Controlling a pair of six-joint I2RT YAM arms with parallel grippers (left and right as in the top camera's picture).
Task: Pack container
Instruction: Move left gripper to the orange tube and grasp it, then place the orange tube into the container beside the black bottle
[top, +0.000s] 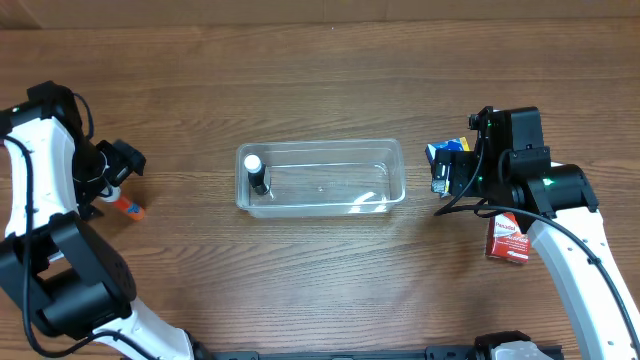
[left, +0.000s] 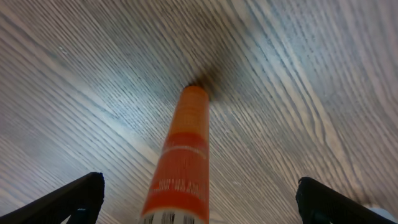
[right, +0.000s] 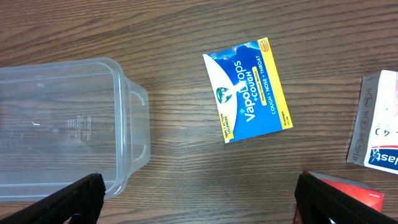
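Observation:
The clear plastic container (top: 385, 158) stands mid-table with a small black bottle with a white cap (top: 257, 173) at its left end; its corner also shows in the right wrist view (right: 127, 106). My left gripper (top: 112, 172) is open over an orange tube (top: 130, 207), which lies between its fingers in the left wrist view (left: 183, 155). My right gripper (top: 447, 175) is open and empty just right of the container, above a blue and yellow VapoDrops box (right: 252, 88).
A red box (top: 510, 238) lies on the table under the right arm; its corner shows in the right wrist view (right: 348, 190). A white box (right: 378, 124) lies at that view's right edge.

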